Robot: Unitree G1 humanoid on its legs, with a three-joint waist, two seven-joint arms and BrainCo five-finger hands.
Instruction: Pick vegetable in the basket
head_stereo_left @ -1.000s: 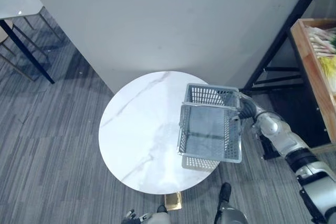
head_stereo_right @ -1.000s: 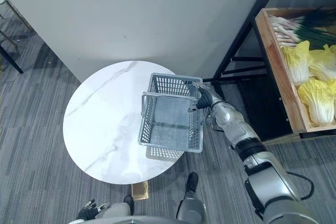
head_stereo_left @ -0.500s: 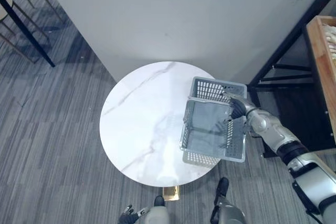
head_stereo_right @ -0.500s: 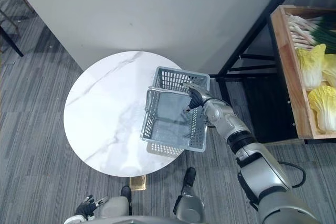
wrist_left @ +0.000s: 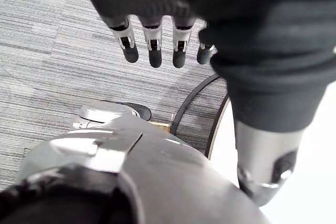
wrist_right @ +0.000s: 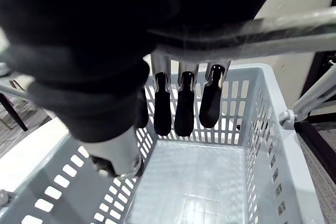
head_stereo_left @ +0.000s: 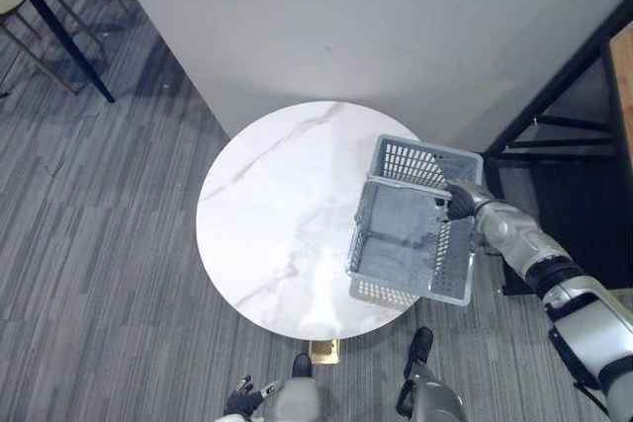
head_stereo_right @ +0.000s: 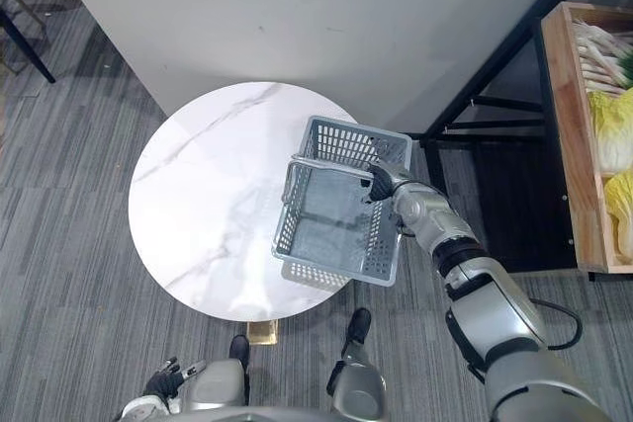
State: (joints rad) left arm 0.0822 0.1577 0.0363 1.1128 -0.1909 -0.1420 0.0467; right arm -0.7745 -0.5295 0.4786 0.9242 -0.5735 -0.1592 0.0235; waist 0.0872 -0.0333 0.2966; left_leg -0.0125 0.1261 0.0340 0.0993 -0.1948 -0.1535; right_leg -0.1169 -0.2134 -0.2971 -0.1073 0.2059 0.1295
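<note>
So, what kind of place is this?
Probably a mock grocery shop in a carpeted room: a wooden crate of cabbages stands at the side, and the right hand holds a grey shopping basket at a round marble table.

The table (head_stereo_left: pixel 257 234) lies bare left of the basket (head_stereo_left: pixel 415 160), hemmed by wall (head_stereo_left: pixel 346 27) behind and rack (head_stereo_left: pixel 554 91) at right.

Soft, even overhead light; the basket (head_stereo_left: pixel 413 160) throws a faint shadow on the table (head_stereo_left: pixel 277 234) (its top gleams dully).
</note>
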